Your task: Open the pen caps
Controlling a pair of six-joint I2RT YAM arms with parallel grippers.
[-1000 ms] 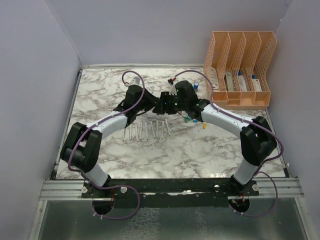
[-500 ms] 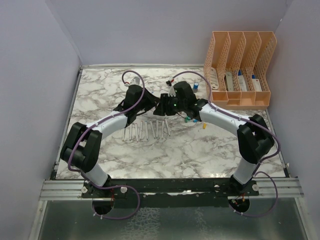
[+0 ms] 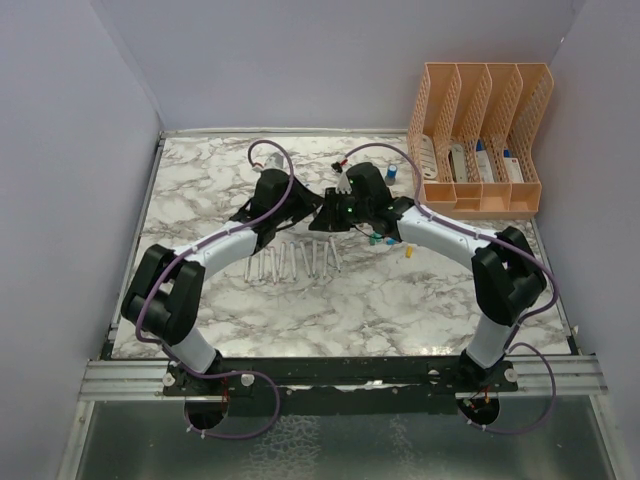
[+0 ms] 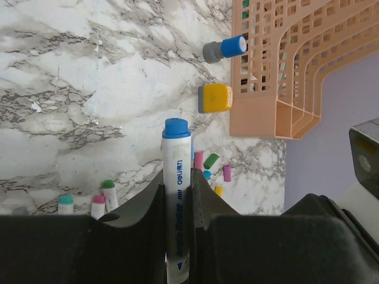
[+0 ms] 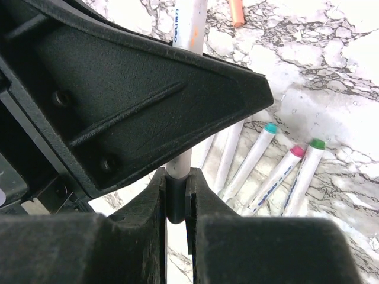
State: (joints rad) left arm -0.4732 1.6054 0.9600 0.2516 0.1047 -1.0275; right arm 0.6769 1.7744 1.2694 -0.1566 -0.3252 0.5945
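Right now your marble bench [image 3: 420, 300] carries everything. An orange file organiser [image 3: 480, 130] stands at its far right corner. Both arms bend inward and meet over the middle of the bench.

Your left pincer [image 4: 177, 177] is clamped on a white pen [image 4: 177, 201], with a finger pressed against each side of the barrel. The pen's blue rear end sticks out past the fingertips, held above the bench, with nothing touching it in the left wrist view.

Your right pincer [image 5: 176, 174] is closed on a dark end of that same pen, just below the body of the left pincer. You cannot tell from the right wrist view whether that dark end is a cap.

A row of pens [image 3: 290, 263] lies on the bench just nearer to you than the pincers. Three of them show a teal rear end, a pink one [image 5: 297, 151] and a green one.

A stubby yellow item [image 4: 214, 97] and a stubby blue item [image 4: 225, 48] stand just beside the organiser.

Several loose caps [image 4: 211, 161] in pink, green, teal and yellow lie scattered on the bench between the pincers and the organiser.
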